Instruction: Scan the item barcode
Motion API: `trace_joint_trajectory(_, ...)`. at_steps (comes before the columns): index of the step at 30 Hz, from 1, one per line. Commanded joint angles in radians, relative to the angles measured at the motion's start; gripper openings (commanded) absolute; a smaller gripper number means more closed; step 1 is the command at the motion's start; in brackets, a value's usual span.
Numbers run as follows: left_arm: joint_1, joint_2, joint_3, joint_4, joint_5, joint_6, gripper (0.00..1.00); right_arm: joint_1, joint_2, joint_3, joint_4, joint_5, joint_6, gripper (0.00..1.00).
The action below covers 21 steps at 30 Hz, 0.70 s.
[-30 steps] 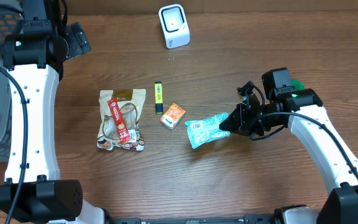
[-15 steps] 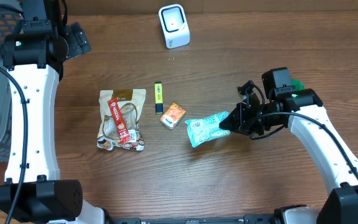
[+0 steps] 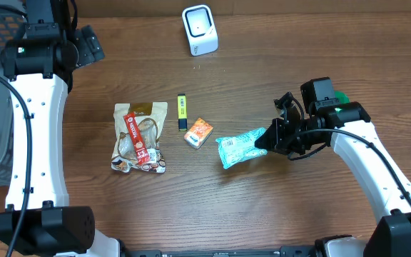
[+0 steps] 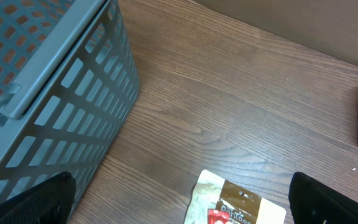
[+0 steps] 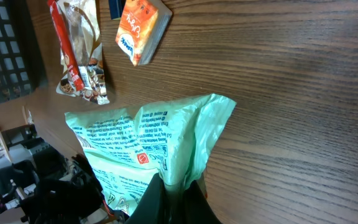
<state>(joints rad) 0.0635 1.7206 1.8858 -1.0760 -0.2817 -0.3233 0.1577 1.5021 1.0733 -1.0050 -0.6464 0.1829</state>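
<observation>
With right pincer [image 3: 266, 137] clamped on green packet [image 3: 237, 149] corner, left pincer [image 3: 88, 46] wide, lift and turn printed face, likely barcode side, toward scanner [image 3: 200, 28].

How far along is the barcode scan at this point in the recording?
Done: the right gripper is shut on one end of the green packet. In hand: the packet is low over the table, well short of the white scanner at the back edge. To do: carry it there and show its barcode. The left gripper hangs open beside the grey basket, empty.
</observation>
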Motion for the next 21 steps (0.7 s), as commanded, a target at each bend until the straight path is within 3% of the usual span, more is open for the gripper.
trace_joint_trajectory(1, -0.001, 0.01, 0.008, 0.002, -0.013, -0.014, 1.0, -0.001, -0.027, 0.001, 0.009, -0.002, -0.001, 0.04)
trace_joint_trajectory(15, -0.001, 0.01, 0.008, 0.003, -0.013, -0.014, 1.0, -0.001, -0.027, 0.002, 0.002, -0.1, 0.0, 0.04)
trace_joint_trajectory(21, -0.001, 0.01, 0.008, 0.003, -0.013, -0.014, 1.0, -0.001, -0.072, 0.002, -0.086, -0.111, 0.001, 0.04)
